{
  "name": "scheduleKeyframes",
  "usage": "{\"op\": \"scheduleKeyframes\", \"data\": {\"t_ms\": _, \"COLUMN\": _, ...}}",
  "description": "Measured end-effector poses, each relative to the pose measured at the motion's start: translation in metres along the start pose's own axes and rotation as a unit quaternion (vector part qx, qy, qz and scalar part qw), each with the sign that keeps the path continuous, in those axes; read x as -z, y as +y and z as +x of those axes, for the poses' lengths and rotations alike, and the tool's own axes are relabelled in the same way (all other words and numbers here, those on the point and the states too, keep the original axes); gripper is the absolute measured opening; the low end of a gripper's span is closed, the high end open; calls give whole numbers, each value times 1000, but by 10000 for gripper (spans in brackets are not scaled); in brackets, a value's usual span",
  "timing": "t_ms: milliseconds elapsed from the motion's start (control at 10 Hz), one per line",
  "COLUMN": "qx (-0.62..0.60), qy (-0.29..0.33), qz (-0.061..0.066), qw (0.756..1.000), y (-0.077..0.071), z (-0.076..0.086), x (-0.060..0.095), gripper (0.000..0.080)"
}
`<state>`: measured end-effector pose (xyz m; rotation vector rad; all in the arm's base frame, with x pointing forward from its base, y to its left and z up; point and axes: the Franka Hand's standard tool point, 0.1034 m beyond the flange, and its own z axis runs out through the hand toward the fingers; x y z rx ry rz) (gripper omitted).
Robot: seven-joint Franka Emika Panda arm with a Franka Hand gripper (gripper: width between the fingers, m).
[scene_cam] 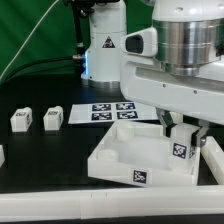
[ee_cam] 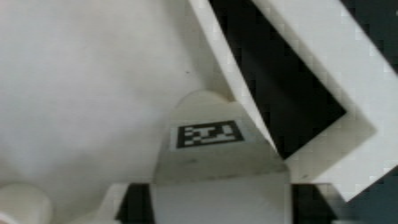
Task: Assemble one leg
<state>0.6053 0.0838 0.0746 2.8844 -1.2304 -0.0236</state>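
Observation:
My gripper [scene_cam: 180, 132] is shut on a leg [scene_cam: 181, 148], a small white block with a black-and-white tag. I hold it upright at the right corner of the white tray [scene_cam: 112, 158], low over the tray's floor. In the wrist view the leg [ee_cam: 214, 150] sits between my dark fingers [ee_cam: 130, 203], with its tagged end pointing at the tray's floor [ee_cam: 89, 90] near the raised rim [ee_cam: 294, 70]. I cannot tell whether the leg touches the tray. Two more legs [scene_cam: 22, 120] [scene_cam: 53, 118] lie on the black table at the exterior view's left.
The marker board [scene_cam: 108, 111] lies flat behind the tray. A white part [scene_cam: 2, 153] shows at the left edge, and another white part [scene_cam: 214, 158] lies right of the tray. The robot's base [scene_cam: 100, 45] stands at the back.

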Motion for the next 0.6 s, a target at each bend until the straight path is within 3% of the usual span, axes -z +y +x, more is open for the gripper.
{"op": "scheduleKeyframes", "data": {"t_ms": 100, "qx": -23, "qy": -1, "qz": 1, "qw": 1000, "y": -1, "z": -1, "x": -1, "gripper": 337}}
{"op": "scheduleKeyframes", "data": {"t_ms": 200, "qx": -14, "qy": -1, "qz": 1, "qw": 1000, "y": -1, "z": -1, "x": -1, "gripper": 472}}
{"op": "scheduleKeyframes", "data": {"t_ms": 300, "qx": -14, "qy": -1, "qz": 1, "qw": 1000, "y": -1, "z": -1, "x": -1, "gripper": 472}}
{"op": "scheduleKeyframes", "data": {"t_ms": 400, "qx": -14, "qy": -1, "qz": 1, "qw": 1000, "y": -1, "z": -1, "x": -1, "gripper": 614}}
{"op": "scheduleKeyframes", "data": {"t_ms": 600, "qx": -13, "qy": -1, "qz": 1, "qw": 1000, "y": -1, "z": -1, "x": -1, "gripper": 640}}
